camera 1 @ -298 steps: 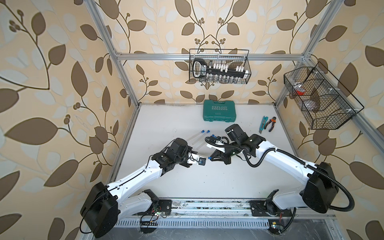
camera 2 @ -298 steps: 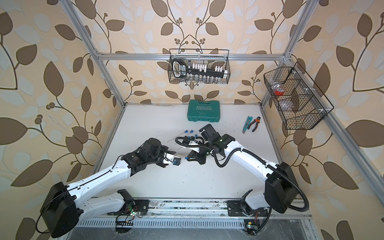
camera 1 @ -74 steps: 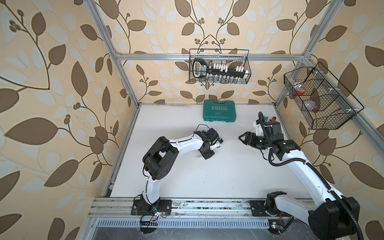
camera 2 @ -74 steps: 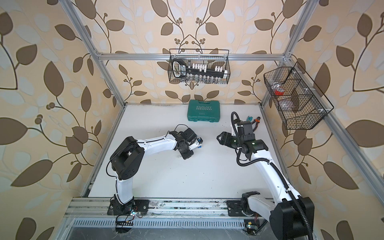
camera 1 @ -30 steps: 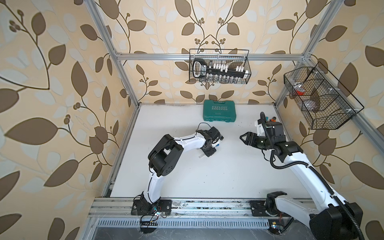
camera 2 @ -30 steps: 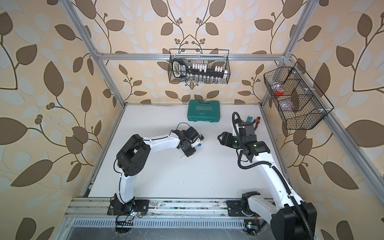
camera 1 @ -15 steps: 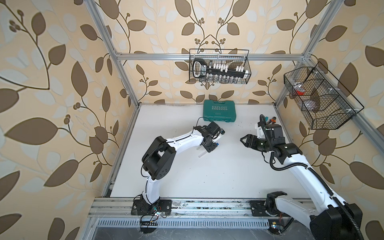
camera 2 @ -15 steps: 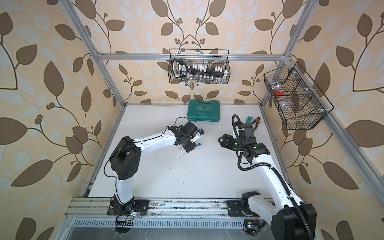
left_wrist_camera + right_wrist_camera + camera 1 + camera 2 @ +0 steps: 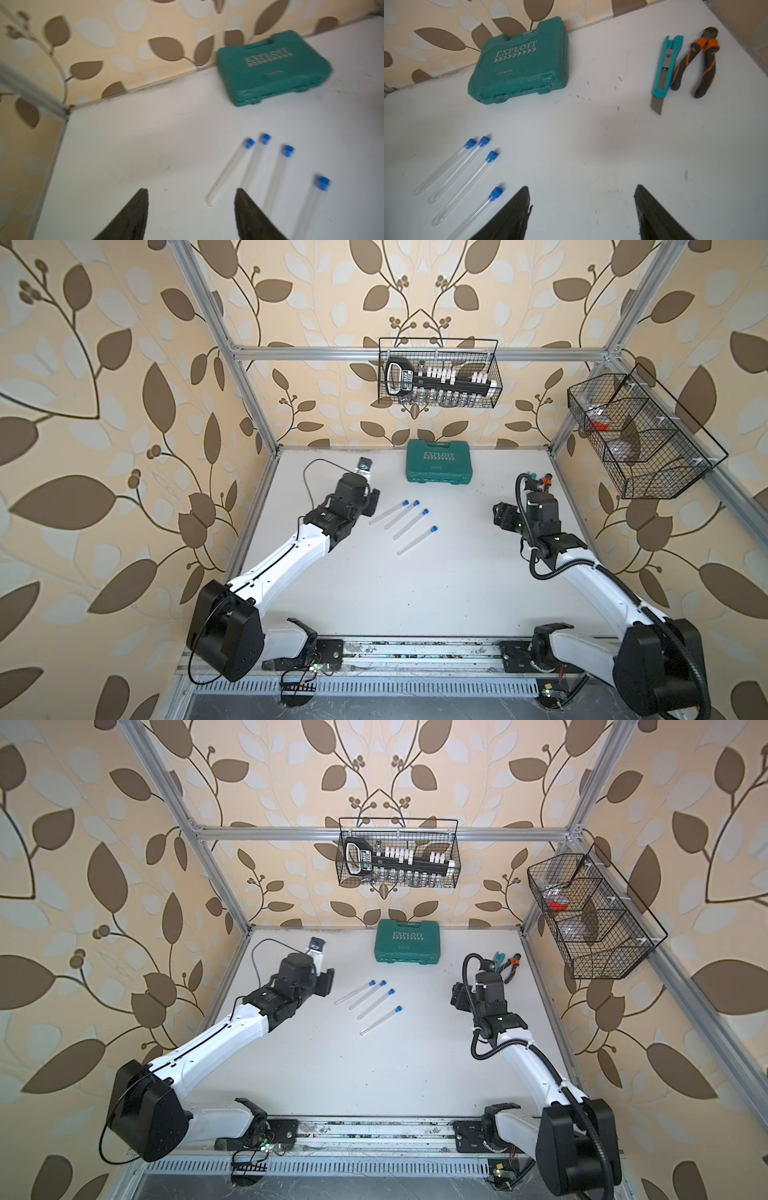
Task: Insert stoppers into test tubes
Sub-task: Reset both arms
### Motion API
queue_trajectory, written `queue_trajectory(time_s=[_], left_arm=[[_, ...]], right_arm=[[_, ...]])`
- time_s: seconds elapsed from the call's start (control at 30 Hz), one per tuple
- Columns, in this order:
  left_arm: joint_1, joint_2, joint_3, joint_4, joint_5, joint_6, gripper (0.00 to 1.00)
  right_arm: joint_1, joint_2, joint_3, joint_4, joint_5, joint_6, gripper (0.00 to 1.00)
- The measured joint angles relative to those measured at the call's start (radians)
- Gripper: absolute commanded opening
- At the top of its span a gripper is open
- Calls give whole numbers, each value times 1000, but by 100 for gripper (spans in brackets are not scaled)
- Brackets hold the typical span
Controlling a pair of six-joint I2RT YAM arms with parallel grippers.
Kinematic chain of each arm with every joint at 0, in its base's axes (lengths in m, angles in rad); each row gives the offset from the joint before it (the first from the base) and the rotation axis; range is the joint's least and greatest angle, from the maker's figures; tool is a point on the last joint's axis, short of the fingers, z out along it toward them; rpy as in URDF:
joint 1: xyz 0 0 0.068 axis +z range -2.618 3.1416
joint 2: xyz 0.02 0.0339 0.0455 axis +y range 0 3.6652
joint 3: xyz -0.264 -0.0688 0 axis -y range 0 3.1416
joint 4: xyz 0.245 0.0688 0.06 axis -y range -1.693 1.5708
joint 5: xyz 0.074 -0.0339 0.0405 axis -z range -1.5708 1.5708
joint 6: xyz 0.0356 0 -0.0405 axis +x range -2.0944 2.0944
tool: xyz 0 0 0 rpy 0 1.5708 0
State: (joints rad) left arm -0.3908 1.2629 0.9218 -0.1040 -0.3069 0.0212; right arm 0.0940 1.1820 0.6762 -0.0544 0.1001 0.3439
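Observation:
Several clear test tubes [image 9: 416, 540] [image 9: 380, 1021] lie side by side on the white table [image 9: 415, 605], slanted, each with a blue stopper [image 9: 434, 527] [image 9: 398, 1008] in its far end. My left gripper [image 9: 373, 503] [image 9: 326, 982] hangs just left of the row, open and empty; its wrist view shows the jaws wide apart [image 9: 191, 190] with the tubes [image 9: 226, 172] and stoppers [image 9: 248, 143] beside one finger. My right gripper [image 9: 498, 516] [image 9: 456, 994] is well to the right of the row, open [image 9: 582, 187] and empty, with the tubes [image 9: 463, 189] off to its side.
A green tool case [image 9: 440, 466] stands at the back wall. A teal utility knife [image 9: 664, 68] and orange-handled pliers [image 9: 695, 62] lie at the back right. Wire baskets hang on the back wall [image 9: 438, 373] and the right wall [image 9: 640, 435].
My left gripper has opened and drawn back to the left, away from the tubes, leaving the nearest stoppered tube on the table. The right gripper has moved well away to the right.

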Motion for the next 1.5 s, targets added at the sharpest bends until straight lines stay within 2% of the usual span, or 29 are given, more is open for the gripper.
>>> queue_trajectory(time_s=[0.1, 0.17, 0.4, 0.6, 0.73, 0.93, 0.97, 1.0, 1.23, 1.4, 1.5], left_arm=[[119, -66, -134, 65, -69, -31, 80], [151, -77, -183, 91, -100, -29, 84], [246, -50, -310, 260, -113, -27, 84], [274, 58, -421, 477, -75, -16, 85], [274, 84, -437, 543, -21, 3, 83], [274, 50, -478, 592, 11, 1, 84], [274, 45, -501, 621, 12, 0, 84], [274, 45, -526, 652, 14, -1, 84], [275, 216, -628, 890, 44, 5, 91], [275, 244, -623, 904, 49, 3, 98], [275, 244, -613, 912, 37, -5, 99]], right_arm=[[-50, 68, -37, 137, 33, -60, 80], [-84, 99, -70, 237, 40, -106, 80], [-175, 200, -212, 555, 8, -185, 81], [-181, 262, -333, 803, -71, -218, 82], [-164, 310, -399, 966, -100, -238, 83], [-164, 314, -415, 1055, -101, -243, 86], [-164, 314, -415, 1062, -101, -243, 90], [-164, 314, -415, 1069, -101, -240, 100], [-151, 314, -415, 1079, -95, -256, 100], [-110, 314, -410, 1073, -62, -273, 99], [-101, 320, -396, 1061, -49, -282, 100]])
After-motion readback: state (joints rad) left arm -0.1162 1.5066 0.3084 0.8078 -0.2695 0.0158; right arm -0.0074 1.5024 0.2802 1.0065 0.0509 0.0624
